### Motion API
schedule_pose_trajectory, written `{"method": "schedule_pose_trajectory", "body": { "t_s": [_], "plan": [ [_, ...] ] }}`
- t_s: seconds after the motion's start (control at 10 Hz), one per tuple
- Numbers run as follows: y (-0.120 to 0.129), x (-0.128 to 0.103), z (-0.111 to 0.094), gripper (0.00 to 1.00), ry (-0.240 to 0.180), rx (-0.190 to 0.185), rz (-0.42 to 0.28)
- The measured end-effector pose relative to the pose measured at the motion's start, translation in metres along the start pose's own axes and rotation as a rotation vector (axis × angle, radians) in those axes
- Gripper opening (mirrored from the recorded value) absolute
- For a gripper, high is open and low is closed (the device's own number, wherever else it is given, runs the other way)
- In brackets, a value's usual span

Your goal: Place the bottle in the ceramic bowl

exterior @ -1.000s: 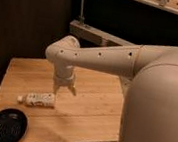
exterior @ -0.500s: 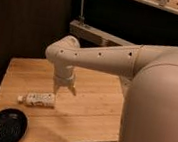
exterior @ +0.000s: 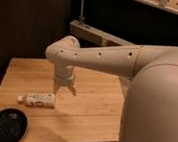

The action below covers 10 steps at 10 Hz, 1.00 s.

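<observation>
Camera view, reach not yet finished: ease the gripper left and down onto the bottle, lying on its side on the tabletop well below the fingers (apart, holding nothing). Straddle the labelled middle across its width, to prevent rolling. Then carry to the ceramic bowl, front-left corner, seemingly empty, near the bottle but not touching.
</observation>
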Motion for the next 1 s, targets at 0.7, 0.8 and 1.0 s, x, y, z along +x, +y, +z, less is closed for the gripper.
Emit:
{"method": "schedule_pose_trajectory", "body": {
  "t_s": [0.7,0.8,1.0],
  "plan": [
    [0.011,0.006,-0.003,0.65,0.025,-0.038,-0.555],
    [0.010,0.008,-0.005,0.65,0.022,-0.052,-0.657],
    [0.014,0.014,-0.011,0.65,0.000,-0.071,-0.897]
  ]
}}
